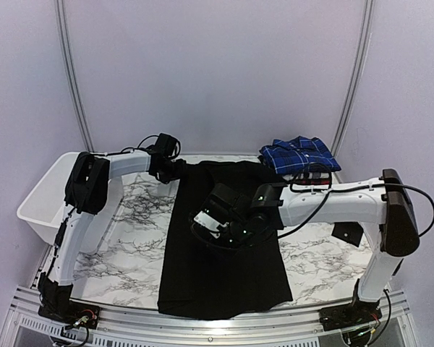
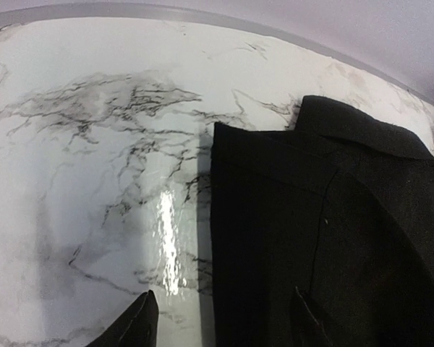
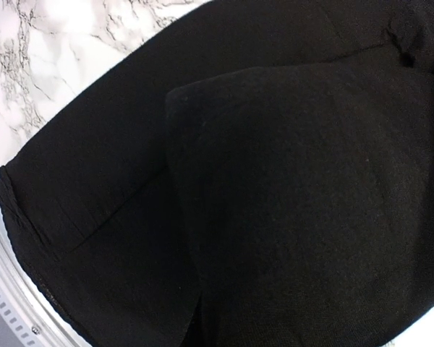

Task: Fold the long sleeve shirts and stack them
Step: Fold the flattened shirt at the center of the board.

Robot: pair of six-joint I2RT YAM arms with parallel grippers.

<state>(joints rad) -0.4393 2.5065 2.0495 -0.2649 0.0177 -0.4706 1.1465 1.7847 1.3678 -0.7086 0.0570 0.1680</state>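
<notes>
The black shirt (image 1: 224,282) lies spread lengthwise down the middle of the marble tabletop (image 1: 130,238), collar at the far side and hem close to the near edge. No sleeve lies out to either side in the top view. The folded plaid shirts (image 1: 300,154) sit in 1 stack at the far right corner, blue-and-white on top, just beside the black shirt's far right shoulder.

My left pincer (image 2: 224,322) is at the shirt's far left shoulder with its fingers apart. 1 fingertip (image 2: 137,325) hangs over bare marble and the other over the cloth. The shirt's straight left edge runs between them, unclamped. My right pincer (image 1: 208,225) is over the middle of the shirt, fingers together. Its wrist view is filled with black cloth mounded close to the lens, and I cannot tell whether a fold is pinched there.

I judge the fold to be partly done, with the body at full length and nothing on the stack from this shirt.

3 things worry me:
- **Sliding:** with the left side unpinned, any pull by the right arm could slide the whole shirt over the glossy marble instead of creasing it, and the fold would come out skewed.
- **Layers:** black fingers on black cloth hide how many layers I take, so I could lift 2 layers or none.
- **Plaid stack:** the right forearm passes near it, so a wide swing could topple it.
</notes>
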